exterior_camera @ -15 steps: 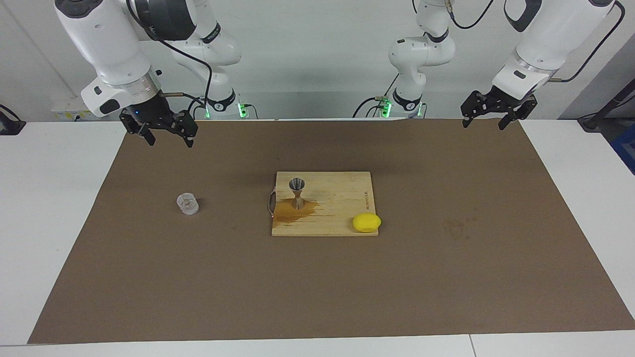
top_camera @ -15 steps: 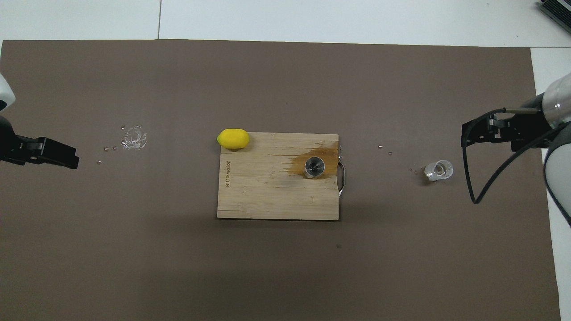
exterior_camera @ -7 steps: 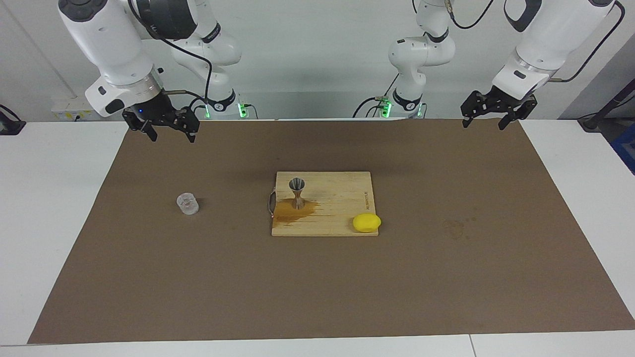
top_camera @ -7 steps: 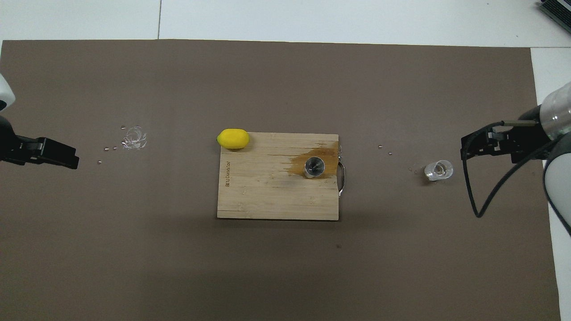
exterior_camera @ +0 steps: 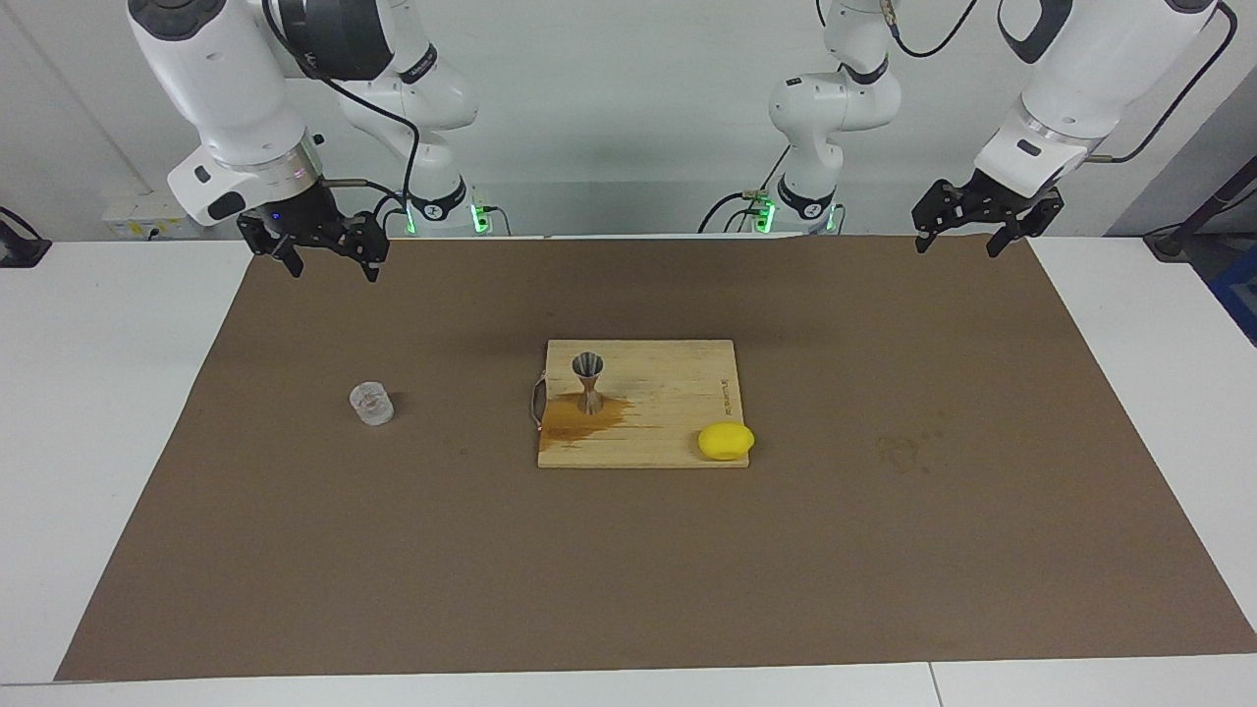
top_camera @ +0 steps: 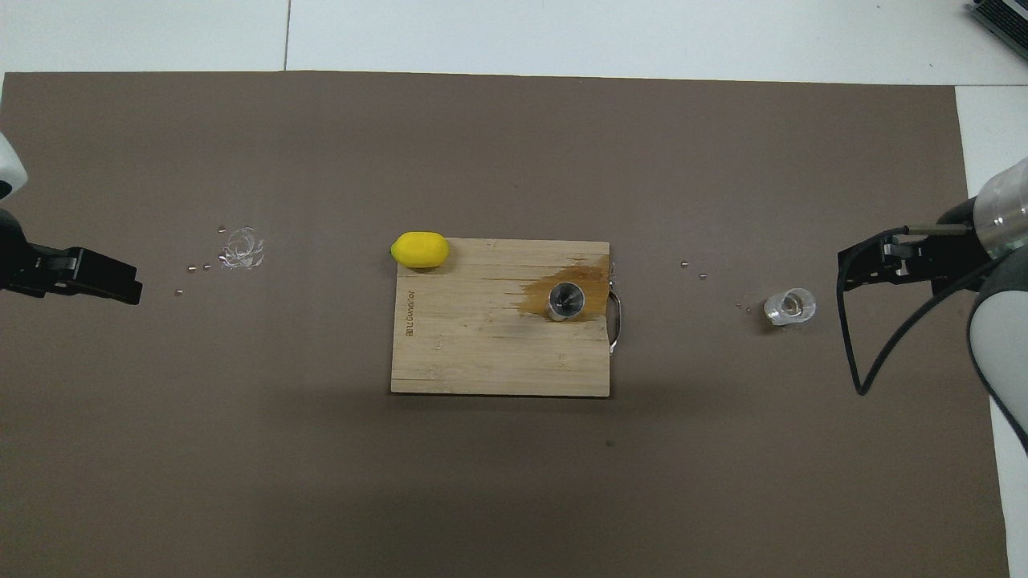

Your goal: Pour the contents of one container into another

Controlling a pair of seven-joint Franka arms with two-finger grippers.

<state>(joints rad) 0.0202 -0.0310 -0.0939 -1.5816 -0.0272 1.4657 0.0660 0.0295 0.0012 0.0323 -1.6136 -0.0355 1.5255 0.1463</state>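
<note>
Meanwhile both empty grippers, left [exterior_camera: 959, 239] and right [exterior_camera: 327, 260], hang open; lemon [exterior_camera: 726, 441] shares the stained cutting board [exterior_camera: 678, 388] with the jigger [exterior_camera: 588, 382], glass cup [exterior_camera: 371, 404] apart.

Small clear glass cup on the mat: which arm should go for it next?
Right. The small clear glass cup stands toward the right arm's end of the table. The right tool hangs open there; the left tool waits open at the other end.

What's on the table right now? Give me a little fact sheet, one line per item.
glass: upright on the mat, toward the right arm's end
jigger: upright on the board, in a brown wet patch
lemon: at a board corner
right claw: open, raised, holds nothing
left claw: open, raised, waiting
pour: not visibly under way
</note>
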